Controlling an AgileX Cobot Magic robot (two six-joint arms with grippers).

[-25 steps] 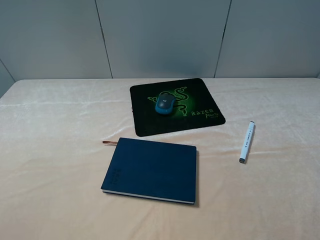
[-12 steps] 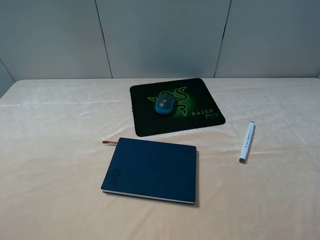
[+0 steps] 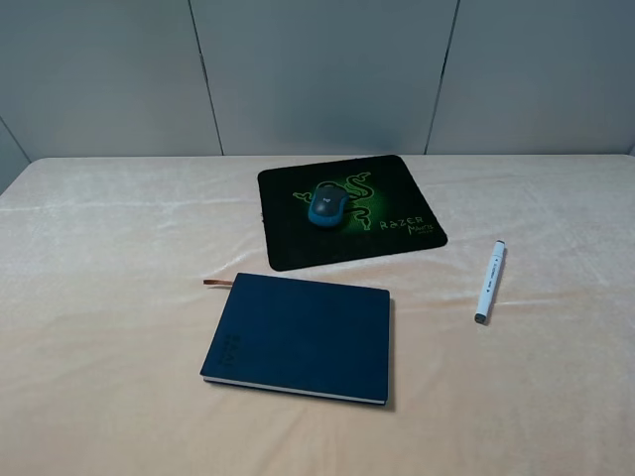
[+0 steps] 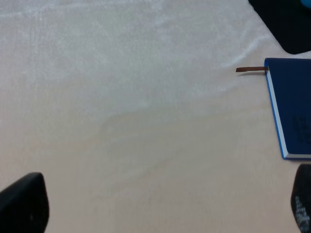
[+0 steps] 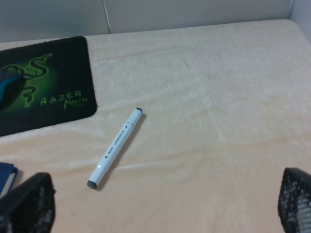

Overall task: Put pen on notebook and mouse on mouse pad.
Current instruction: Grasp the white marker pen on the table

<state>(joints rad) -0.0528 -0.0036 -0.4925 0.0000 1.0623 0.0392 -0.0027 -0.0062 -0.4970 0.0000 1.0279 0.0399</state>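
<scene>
The mouse point(image 3: 326, 204), dark on top with teal sides, sits on the black mouse pad point(image 3: 397, 188) with the green logo. In front of the pad the navy notebook point(image 3: 298, 337) lies closed, its brown ribbon point(image 3: 216, 283) sticking out at the left. Right of the notebook, the white pen point(image 3: 490, 281) rests on the cloth. Neither gripper shows in the high view. My right gripper point(image 5: 160, 204) is open above the cloth, with the pen point(image 5: 115, 148) lying ahead of it. My left gripper point(image 4: 163, 208) is open too, and the notebook's edge point(image 4: 294, 107) lies off to its side.
A pale peach cloth point(image 3: 109, 297) covers the whole table. Grey wall panels point(image 3: 317, 69) stand behind the far edge. In the right wrist view the mouse pad point(image 5: 48, 97) and a corner of the notebook point(image 5: 6, 174) lie beside the pen.
</scene>
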